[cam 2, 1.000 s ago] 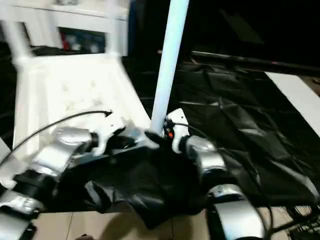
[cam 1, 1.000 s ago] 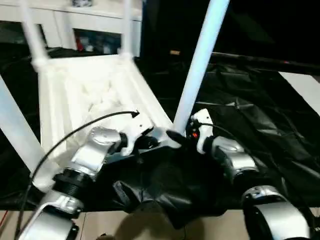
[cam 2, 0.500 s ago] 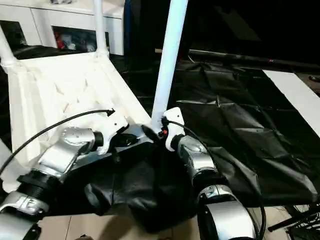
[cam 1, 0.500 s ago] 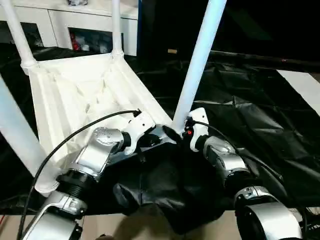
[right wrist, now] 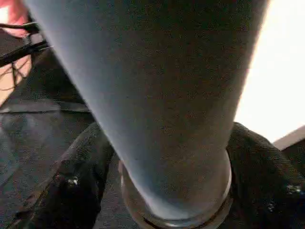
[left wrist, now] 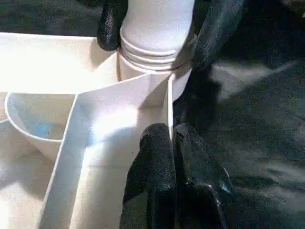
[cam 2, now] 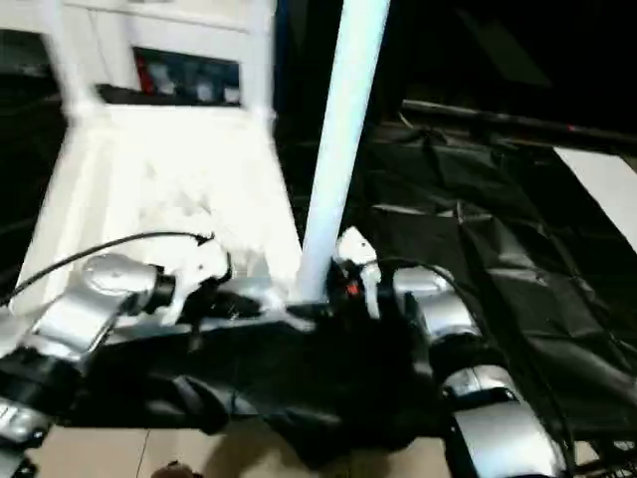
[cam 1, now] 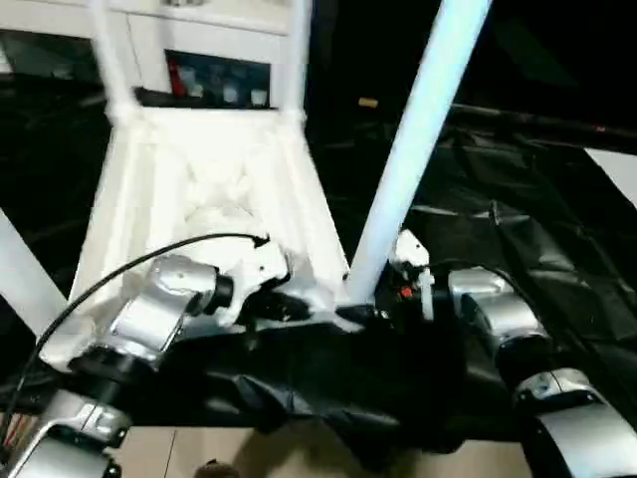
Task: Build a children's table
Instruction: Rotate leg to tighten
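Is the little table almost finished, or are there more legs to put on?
Nearly. The tabletop lies upside down with four legs standing up from its corners. The right gripper has its fingers around the base of the near leg at its socket, while the shut left gripper presses the tabletop's rib. Left: seating that leg, then flipping the table.

Black fingers [right wrist: 71,191] flanking leg [right wrist: 162,95]
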Controlling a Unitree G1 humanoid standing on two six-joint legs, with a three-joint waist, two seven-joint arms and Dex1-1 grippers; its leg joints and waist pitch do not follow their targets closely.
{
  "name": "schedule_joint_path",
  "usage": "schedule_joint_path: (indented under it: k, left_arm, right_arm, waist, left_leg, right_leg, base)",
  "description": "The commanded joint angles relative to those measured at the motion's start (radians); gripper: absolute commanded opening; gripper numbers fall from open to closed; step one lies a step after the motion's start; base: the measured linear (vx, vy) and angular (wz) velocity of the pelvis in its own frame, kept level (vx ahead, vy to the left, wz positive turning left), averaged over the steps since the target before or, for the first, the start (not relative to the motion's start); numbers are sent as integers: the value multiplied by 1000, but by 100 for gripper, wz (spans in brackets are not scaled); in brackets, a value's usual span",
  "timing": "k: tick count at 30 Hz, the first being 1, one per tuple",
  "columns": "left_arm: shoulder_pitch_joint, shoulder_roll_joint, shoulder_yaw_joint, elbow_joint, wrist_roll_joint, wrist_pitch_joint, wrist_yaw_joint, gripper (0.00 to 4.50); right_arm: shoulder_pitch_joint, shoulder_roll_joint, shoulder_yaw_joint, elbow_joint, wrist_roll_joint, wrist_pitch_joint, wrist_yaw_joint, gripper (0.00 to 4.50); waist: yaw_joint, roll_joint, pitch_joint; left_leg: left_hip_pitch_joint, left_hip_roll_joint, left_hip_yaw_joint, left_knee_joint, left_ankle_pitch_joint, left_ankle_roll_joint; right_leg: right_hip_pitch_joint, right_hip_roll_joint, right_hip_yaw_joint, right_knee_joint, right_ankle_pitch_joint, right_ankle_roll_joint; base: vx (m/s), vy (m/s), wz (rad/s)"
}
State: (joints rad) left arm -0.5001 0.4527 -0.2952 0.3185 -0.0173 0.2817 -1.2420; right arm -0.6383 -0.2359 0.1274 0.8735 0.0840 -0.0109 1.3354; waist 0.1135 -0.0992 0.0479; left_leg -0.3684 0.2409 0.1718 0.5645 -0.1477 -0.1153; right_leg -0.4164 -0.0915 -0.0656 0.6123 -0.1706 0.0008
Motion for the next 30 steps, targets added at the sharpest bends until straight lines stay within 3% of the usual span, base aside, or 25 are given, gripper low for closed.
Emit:
schedule_joint_path:
  k: [1, 4, 13, 16, 19, 22, 27, 28, 30]
  left_arm:
    - [-7, -18, -27, -36, -21, -20, -13, 0]
    - [-3, -7, -27, -40, -25, -19, -25, 0]
    - [-14, -35, -11, -19, -6, -17, 46, 0]
    - [-28, -66, 2, -4, 3, -3, 111, 0]
    - [-55, -116, 9, 15, 31, 26, 209, 0]
    - [-74, -166, 10, 20, 48, 61, 284, 0]
    - [-84, -260, -8, 6, 76, 110, 387, 0]
    - [-82, -265, -12, 3, 78, 110, 390, 0]
    - [-76, -269, -23, -6, 81, 109, 384, 0]
  right_arm:
    - [17, 12, 50, -19, -2, 18, 67, 331]
    - [28, 10, 56, -43, 5, 36, 81, 300]
    - [43, 42, 40, -50, 11, 36, 25, 275]
    - [37, 75, -1, -19, 14, 20, -93, 274]
    - [10, 132, -65, 53, 4, 13, -358, 273]
    - [-4, 184, -107, 88, 7, 21, -544, 273]
    - [-17, 281, -136, 129, -15, -11, -767, 273]
    - [-17, 288, -135, 131, -19, -22, -770, 308]
    - [-16, 301, -127, 131, -26, -29, -772, 329]
  waist:
    - [-2, 17, -57]
    - [0, 16, -58]
    - [-1, 16, -59]
    - [-6, 15, -58]
    - [-13, 20, -55]
    - [-31, 18, -56]
    - [-44, 19, -57]
    - [-45, 20, -57]
    - [-45, 22, -58]
  left_leg:
    - [18, -5, 17, -65, -331, 3]
    - [18, -5, 15, -65, -340, -5]
    - [15, -6, 14, -65, -319, -7]
    - [13, -8, 11, -68, -346, -21]
    - [19, -10, 7, -69, -382, -41]
    - [12, -12, 2, -70, -397, -48]
    - [15, -14, 4, -66, -407, -38]
    - [15, -14, 4, -65, -409, -33]
    - [11, -13, 4, -67, -404, -28]
  right_leg:
    - [44, -34, 32, -69, -266, -202]
    - [42, -35, 33, -71, -291, -193]
    - [44, -35, 33, -69, -275, -189]
    - [44, -36, 31, -75, -337, -170]
    - [36, -38, 31, -83, -409, -149]
    - [39, -39, 26, -88, -456, -126]
    - [30, -35, 25, -93, -441, -124]
    - [30, -35, 25, -93, -435, -125]
    - [33, -33, 25, -91, -409, -129]
  base:
    - [0, 0, 0]
    - [0, 0, 0]
    - [0, 0, 0]
    - [0, 0, 0]
    - [0, 0, 0]
    - [0, 0, 0]
    - [0, 0, 0]
    - [0, 0, 0]
    - [0, 0, 0]
